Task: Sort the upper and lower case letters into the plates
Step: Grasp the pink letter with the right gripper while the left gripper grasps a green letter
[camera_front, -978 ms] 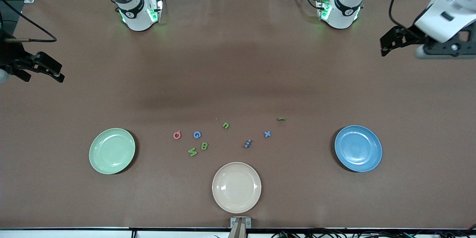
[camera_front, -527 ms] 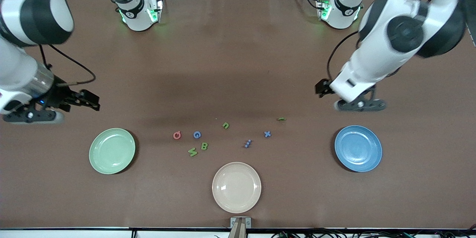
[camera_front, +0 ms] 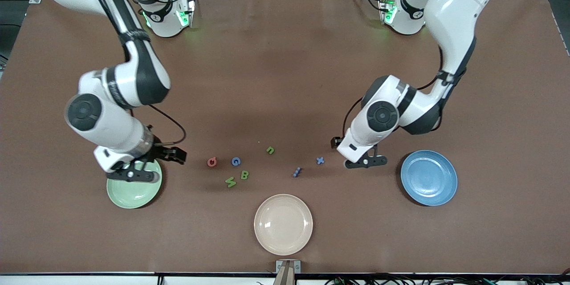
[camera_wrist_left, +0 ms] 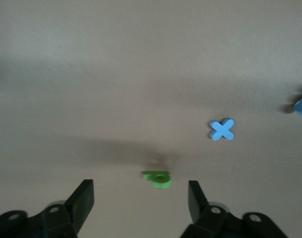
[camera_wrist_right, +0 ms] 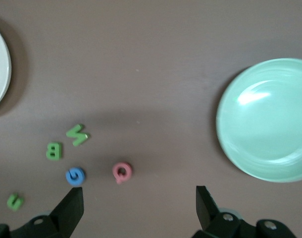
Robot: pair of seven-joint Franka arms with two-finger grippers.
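Brown table (camera_front: 285, 75): letters (camera_front: 236, 161) reading Q, G, B, n, x lie mid-table toward the front edge, between mint plate (camera_front: 133, 191) and blue plate (camera_front: 429, 178). Both grippers have swung in from the side edges: right gripper (camera_front: 176, 156), jaws wide, above the mint plate's rim; left gripper (camera_wrist_left: 141, 198), jaws wide, over a green letter (camera_wrist_left: 157, 178).

Robotics lab, two white Franka arms bolted at the top edge of a table (camera_front: 285, 53) draped in brown cloth, green status lights on their bases, loose cables and aluminium framing at the corners, grey floor
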